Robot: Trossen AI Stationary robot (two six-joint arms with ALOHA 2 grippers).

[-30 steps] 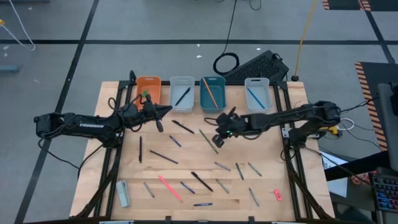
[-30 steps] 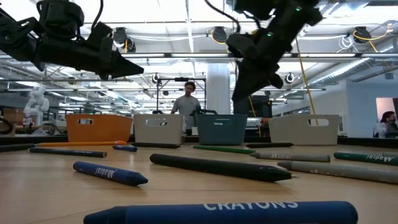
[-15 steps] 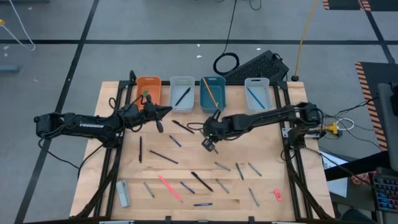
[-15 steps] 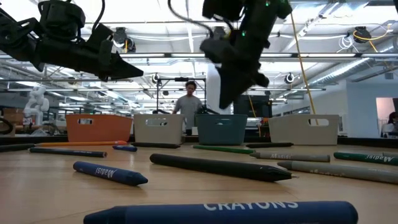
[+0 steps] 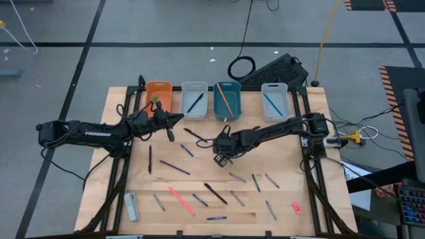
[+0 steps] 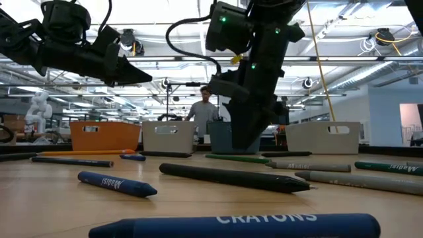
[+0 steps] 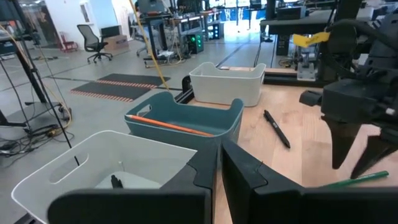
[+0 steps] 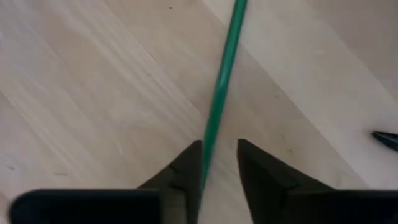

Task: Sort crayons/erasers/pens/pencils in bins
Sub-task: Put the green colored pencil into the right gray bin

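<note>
Four bins stand along the far edge: orange (image 5: 159, 95), pale (image 5: 194, 98), teal (image 5: 227, 99), pale (image 5: 274, 98). A pink-red eraser (image 5: 296, 208) lies near right. My right gripper (image 8: 219, 165) is open and low at mid-table. It points down, with one finger on each side of a green pencil (image 8: 222, 81) that lies flat on the wood. My left gripper (image 7: 219, 168) is shut with nothing in it and hovers in front of the orange and pale bins (image 5: 174, 118). My right gripper comes from above with its fingers across the green pencil. In the right wrist view one finger (image 8: 186, 165) shows right beside the pencil's shaft (image 8: 208, 140). I cannot tell whether it touches. The pencil lies flat on the table.
Several crayons, pens and pencils lie scattered over the wood, such as a black pen (image 6: 231, 177), a blue crayon (image 6: 115, 184) and a pink stick (image 5: 180, 200). A grey block (image 5: 131, 206) lies near left. A keyboard (image 5: 275, 70) sits beyond the far edge. A person (image 6: 206, 114) stands in the room behind.
My right gripper has gone toward the table's left and down, from beside the green pencil to low over it, fingers on either side.
</note>
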